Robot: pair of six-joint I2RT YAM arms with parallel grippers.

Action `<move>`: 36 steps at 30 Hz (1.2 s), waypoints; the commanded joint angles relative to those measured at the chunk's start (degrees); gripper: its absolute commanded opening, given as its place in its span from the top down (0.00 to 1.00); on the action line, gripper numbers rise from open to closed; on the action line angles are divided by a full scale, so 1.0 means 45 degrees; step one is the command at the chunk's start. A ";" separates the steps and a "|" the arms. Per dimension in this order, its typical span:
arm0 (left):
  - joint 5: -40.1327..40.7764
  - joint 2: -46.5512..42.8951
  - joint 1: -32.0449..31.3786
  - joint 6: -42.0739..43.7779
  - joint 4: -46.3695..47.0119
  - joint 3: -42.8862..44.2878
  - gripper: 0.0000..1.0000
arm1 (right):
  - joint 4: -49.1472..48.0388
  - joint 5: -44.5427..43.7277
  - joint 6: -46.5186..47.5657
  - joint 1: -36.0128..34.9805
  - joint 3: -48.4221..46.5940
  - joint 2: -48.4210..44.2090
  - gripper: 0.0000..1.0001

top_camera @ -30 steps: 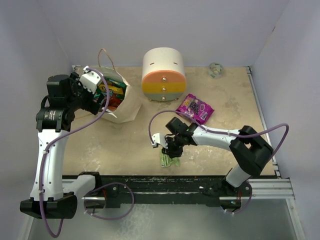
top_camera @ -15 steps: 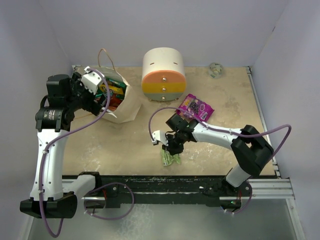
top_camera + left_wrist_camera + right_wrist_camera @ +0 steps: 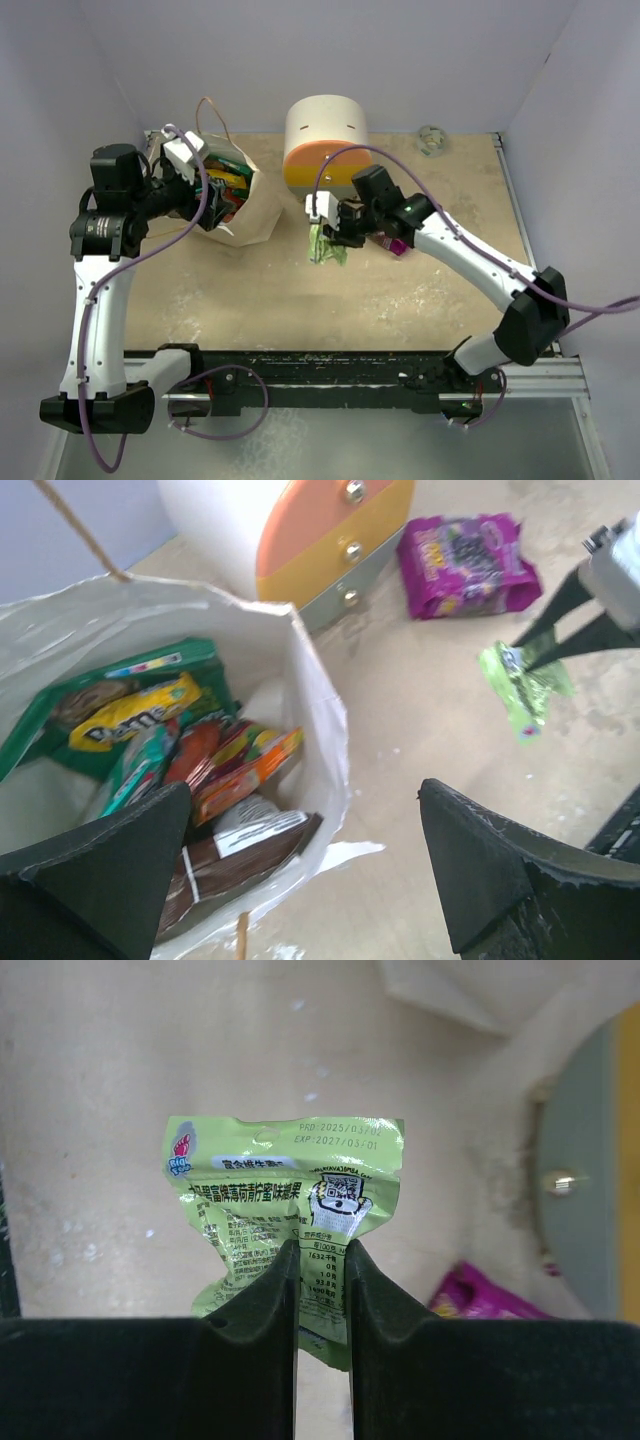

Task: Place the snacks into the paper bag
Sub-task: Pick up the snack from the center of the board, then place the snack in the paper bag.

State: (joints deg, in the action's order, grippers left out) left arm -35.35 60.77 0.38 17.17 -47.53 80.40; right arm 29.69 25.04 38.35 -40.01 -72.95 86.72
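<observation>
My right gripper is shut on a small lime-green snack packet, which hangs above the table in front of the drawer container. In the right wrist view the gripper pinches the lower part of the packet. The cream paper bag stands at the back left with several snacks inside. My left gripper is open and hovers above the bag's mouth. A purple packet lies on the table, mostly hidden by the right arm in the top view.
A round white container with pastel drawers stands at the back middle, just behind the right gripper. A small greenish object sits at the back right. Walls close in the table on three sides.
The right gripper has closed on the lime-green packet near the front edge and carried it up and back toward the container. The left arm has hardly moved.
</observation>
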 commanded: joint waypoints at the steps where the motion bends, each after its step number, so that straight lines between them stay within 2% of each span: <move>1: -0.1874 0.0391 0.0058 -0.1422 0.0903 0.1010 0.02 | -0.0605 -0.0289 -0.0443 0.0105 -0.1471 -0.1116 1.00; 6: -0.1934 0.0656 -0.0348 -0.2162 0.1246 0.1519 0.04 | -0.1223 -0.1385 -0.1174 0.0110 -0.2877 -0.1540 1.00; 11: -0.1402 0.1421 -0.2070 -0.2579 0.1327 0.2276 0.07 | -0.1074 -0.2336 -0.1415 0.0094 -0.4706 -0.1197 1.00; 14: -0.2079 0.2205 -0.2458 -0.3261 0.1645 0.2689 0.10 | -0.1056 -0.2378 -0.1704 0.0101 -0.5437 -0.0990 1.00; 19: -0.3316 0.3014 -0.3029 -0.4572 0.2809 0.2778 0.16 | -0.0963 -0.2429 -0.2020 0.0095 -0.6036 -0.0768 1.00; 26: -0.3345 0.4058 -0.4244 -0.5131 0.3697 0.2850 0.21 | -0.0880 -0.2216 -0.2095 0.0095 -0.6079 -0.0605 1.00; 34: -0.3291 0.4648 -0.4690 -0.5008 0.3618 0.2662 0.40 | -0.0962 -0.2137 -0.2133 0.0093 -0.5817 -0.0568 1.00; 36: -0.3321 0.4673 -0.4714 -0.5013 0.3735 0.2508 0.48 | -0.1006 -0.2093 -0.2123 0.0101 -0.5703 -0.0607 1.00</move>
State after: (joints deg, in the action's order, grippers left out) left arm -48.88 82.06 -20.36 -4.97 -33.87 91.18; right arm 27.07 15.51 29.82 -39.42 -98.35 85.03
